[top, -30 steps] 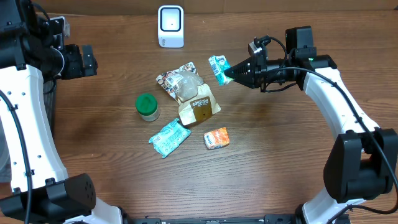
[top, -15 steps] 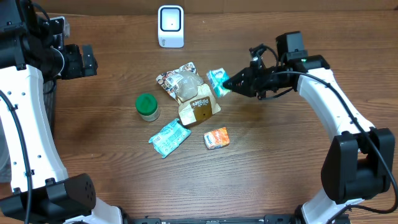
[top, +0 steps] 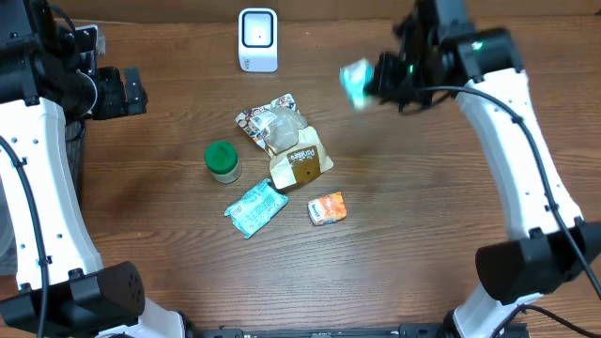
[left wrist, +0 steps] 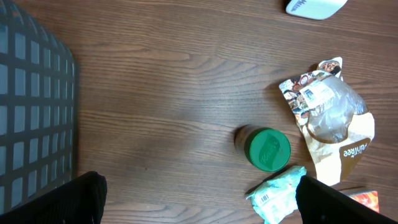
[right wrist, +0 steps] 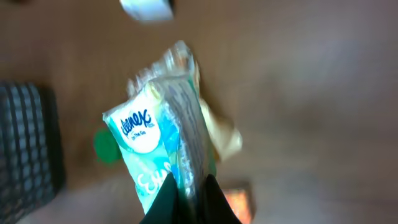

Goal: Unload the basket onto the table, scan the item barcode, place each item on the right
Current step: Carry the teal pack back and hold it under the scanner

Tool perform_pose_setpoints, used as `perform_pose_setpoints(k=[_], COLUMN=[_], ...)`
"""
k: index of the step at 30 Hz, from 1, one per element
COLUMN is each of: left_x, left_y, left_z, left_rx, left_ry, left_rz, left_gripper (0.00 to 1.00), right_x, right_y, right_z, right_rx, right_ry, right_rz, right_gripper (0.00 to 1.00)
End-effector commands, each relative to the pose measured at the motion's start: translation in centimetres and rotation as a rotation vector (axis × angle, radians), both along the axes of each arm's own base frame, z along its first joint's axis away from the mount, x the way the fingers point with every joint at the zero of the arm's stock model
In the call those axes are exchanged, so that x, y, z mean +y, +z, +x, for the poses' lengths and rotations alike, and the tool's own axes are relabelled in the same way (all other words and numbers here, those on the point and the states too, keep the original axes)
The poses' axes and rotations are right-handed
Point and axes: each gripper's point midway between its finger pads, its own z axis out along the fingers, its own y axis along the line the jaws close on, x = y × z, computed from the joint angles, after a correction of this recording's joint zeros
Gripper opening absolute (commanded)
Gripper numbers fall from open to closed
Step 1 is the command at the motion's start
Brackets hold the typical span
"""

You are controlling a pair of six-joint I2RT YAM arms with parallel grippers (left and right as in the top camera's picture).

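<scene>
Teal plastic Kleenex tissue packet (right wrist: 155,146), pinched in your right gripper (right wrist: 189,200), has risen toward the white box-shaped scanner (top: 257,39) at 12 o'clock; scan comes next.

This looks like a robotics lab bench set up as a mock shop checkout: a left arm (top: 38,188) and a right arm (top: 512,141), both white and black, flank a wood-grain tabletop (top: 423,244) with a white scanner unit (top: 257,39) at 12 o'clock. Small packaged groceries, a green-lidded jar (top: 223,161) and a snack pouch (top: 300,161) among them, lie mid-table. A dark mesh basket (left wrist: 31,112) stands at 9 o'clock.
</scene>
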Motion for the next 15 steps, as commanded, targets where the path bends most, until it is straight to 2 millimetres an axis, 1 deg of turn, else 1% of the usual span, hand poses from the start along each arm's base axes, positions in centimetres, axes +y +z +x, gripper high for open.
perform_pose_setpoints(k=[1, 4, 7, 12, 15], left_x=[-0.2, -0.2, -0.2, -0.2, -0.2], left_y=[-0.2, -0.2, -0.2, -0.2, -0.2], left_z=[0.0, 0.0, 0.0, 0.0, 0.0], left_rx=[0.001, 0.001, 0.001, 0.001, 0.001], left_ry=[-0.024, -0.024, -0.024, -0.024, -0.024], left_rz=[-0.001, -0.001, -0.001, -0.001, -0.001], left_gripper=[0.99, 1.00, 1.00, 0.99, 1.00], right_x=[-0.3, 1.1, 2.8, 5.9, 8.1], right_y=[3.1, 4.9, 5.7, 5.5, 4.5], right_z=[3.2, 5.7, 8.1, 12.3, 14.6], right_rx=[-0.204, -0.380, -0.533, -0.721, -0.810], right_ry=[-0.034, -0.034, -0.039, -0.050, 0.004], right_rz=[-0.195, -0.334, -0.491, -0.674, -0.725], right_gripper=[0.04, 0.04, 0.04, 0.04, 0.04])
